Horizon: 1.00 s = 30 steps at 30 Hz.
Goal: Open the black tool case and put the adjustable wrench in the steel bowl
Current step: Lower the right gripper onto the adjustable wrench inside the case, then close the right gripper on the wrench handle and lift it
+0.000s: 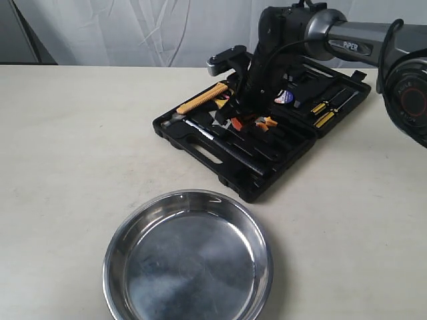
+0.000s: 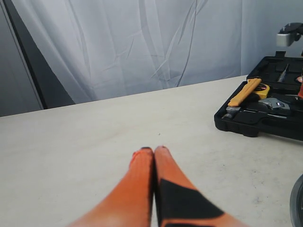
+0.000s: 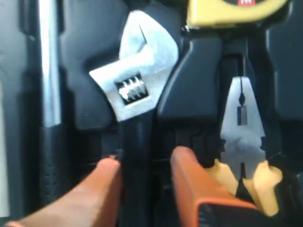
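Observation:
The black tool case lies open on the table, lid folded back. In its tray rests the adjustable wrench, silver jaw head and knurled adjuster up, black handle running down between my right gripper's orange fingers. That gripper is open; one finger touches the handle's side, the other stands a little off it. The right arm hides part of the wrench in the exterior view. The steel bowl sits empty in front of the case. My left gripper is shut on nothing, high over bare table left of the case.
Beside the wrench in the tray lie pliers, a yellow tape measure and a hammer with a steel shaft and black handle. Screwdrivers sit in the lid. A white curtain hangs behind the table.

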{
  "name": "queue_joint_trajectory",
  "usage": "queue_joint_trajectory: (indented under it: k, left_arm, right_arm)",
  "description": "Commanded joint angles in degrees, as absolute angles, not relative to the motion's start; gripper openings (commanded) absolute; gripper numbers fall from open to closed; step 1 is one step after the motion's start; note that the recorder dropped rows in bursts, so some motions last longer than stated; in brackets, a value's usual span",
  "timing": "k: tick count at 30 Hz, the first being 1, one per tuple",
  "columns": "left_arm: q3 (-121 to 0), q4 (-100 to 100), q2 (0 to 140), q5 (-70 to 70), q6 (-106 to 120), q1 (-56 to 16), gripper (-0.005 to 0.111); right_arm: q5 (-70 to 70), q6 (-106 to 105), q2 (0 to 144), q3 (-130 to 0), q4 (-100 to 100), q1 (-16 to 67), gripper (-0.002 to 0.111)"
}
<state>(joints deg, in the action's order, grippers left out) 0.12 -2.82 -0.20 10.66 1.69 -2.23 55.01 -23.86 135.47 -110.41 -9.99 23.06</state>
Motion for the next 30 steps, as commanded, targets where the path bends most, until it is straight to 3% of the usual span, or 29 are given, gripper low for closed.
queue_joint_trajectory:
  k: [1, 9, 16, 30]
  left_arm:
    - [0.0, -2.7, 0.0, 10.2, 1.7, -2.4, 0.0]
    - [0.0, -2.7, 0.0, 10.2, 1.7, -2.4, 0.0]
    - [0.0, -2.7, 0.0, 10.2, 1.7, -2.4, 0.0]
    - [0.0, -2.7, 0.0, 10.4, 1.7, -2.4, 0.0]
  right_arm:
    - [55.7, -23.3, 136.4, -111.0, -9.3, 22.3, 0.058]
    - [55.1, -23.5, 136.4, -111.0, -8.1, 22.3, 0.037]
    - [55.4, -24.1, 136.4, -111.0, -8.1, 23.4, 0.052]
    - [54.3, -20.0, 138.9, -111.0, 1.8, 26.3, 0.051]
